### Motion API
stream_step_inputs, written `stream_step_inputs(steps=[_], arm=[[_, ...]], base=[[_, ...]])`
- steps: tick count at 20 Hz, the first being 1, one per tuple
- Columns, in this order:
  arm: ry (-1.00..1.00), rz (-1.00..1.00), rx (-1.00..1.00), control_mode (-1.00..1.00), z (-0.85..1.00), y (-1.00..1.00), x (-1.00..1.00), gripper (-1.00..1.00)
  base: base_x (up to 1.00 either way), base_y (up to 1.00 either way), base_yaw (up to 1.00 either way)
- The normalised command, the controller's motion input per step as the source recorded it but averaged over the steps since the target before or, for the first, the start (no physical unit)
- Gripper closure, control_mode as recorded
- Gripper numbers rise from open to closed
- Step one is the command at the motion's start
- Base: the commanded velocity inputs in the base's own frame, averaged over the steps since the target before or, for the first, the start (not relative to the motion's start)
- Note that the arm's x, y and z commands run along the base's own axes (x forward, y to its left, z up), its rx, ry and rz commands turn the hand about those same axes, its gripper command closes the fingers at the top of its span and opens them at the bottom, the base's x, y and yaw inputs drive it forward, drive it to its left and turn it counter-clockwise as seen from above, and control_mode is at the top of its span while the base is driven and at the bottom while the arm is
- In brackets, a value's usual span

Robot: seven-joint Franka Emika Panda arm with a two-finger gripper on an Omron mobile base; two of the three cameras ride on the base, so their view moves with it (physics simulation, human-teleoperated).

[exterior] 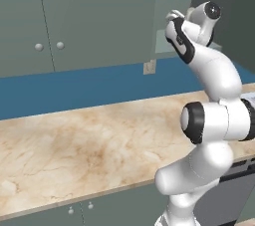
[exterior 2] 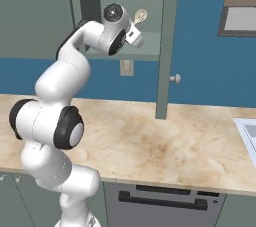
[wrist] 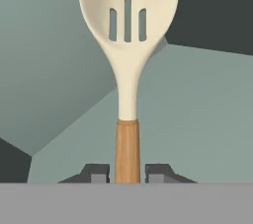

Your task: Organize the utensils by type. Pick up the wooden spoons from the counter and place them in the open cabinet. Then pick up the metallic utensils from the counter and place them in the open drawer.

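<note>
Even, soft, shadowless rendered light

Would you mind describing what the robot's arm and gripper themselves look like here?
The arm is glossy white, built of rounded tubular links with dark grey-black bands and round caps at the joints. No cables or markings are visible. The gripper is small, with two short dark grey, blocky finger tips.

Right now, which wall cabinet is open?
The cabinet where the gripper holds a spoon: its shelf shows, while the doors left of it are shut.
</note>
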Motion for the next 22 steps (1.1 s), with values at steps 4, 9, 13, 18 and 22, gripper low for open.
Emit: stream_step_inputs(steps=[4,9,13,18,22], arm=[[0.0,0.0,0.02,-1.0,0.0,0.0,0.26,1.0],[0.0,0.0,0.01,-1.0,0.0,0.0,0.2,1.0],[0.0,0.0,0.0,-1.0,-0.01,0.0,0.18,-1.0],[0.01,0.0,0.0,-1.0,0.0,-0.12,0.0,-1.0],[0.01,0.0,0.0,-1.0,0.0,-0.07,-0.05,-1.0]], base=[[0.0,0.0,0.0],[0.0,0.0,0.0],[0.0,0.0,0.0],[0.0,0.0,0.0],[0.0,0.0,0.0]])
